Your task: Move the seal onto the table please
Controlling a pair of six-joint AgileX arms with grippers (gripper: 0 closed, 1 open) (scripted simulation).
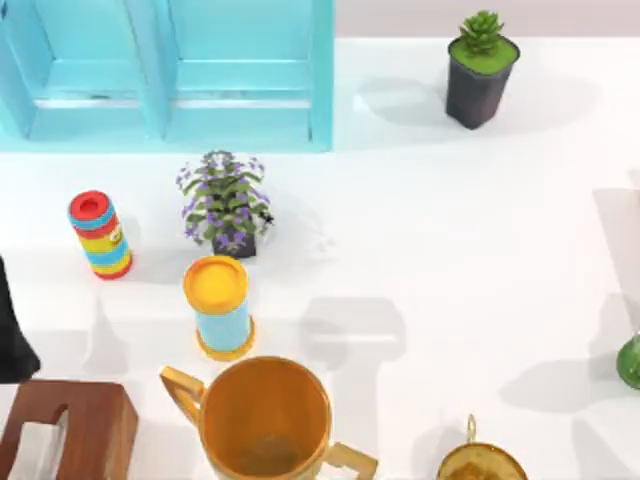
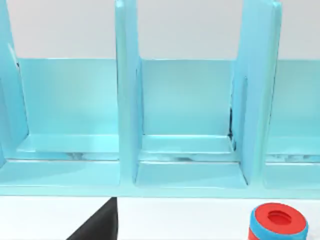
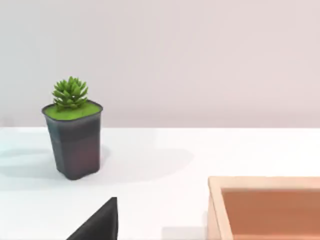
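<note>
Fingers on the left gripper and right gripper (dark slivers only): I cannot tell how wide they stand, nor where the seal sits. White table carries a blue cabinet at its far left, a wooden box beside a gold cup, a flowering plant, and a potted succulent well apart.

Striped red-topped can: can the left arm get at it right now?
Probably yes: the left arm sits at the left edge, with bare table between it and the can.
</note>
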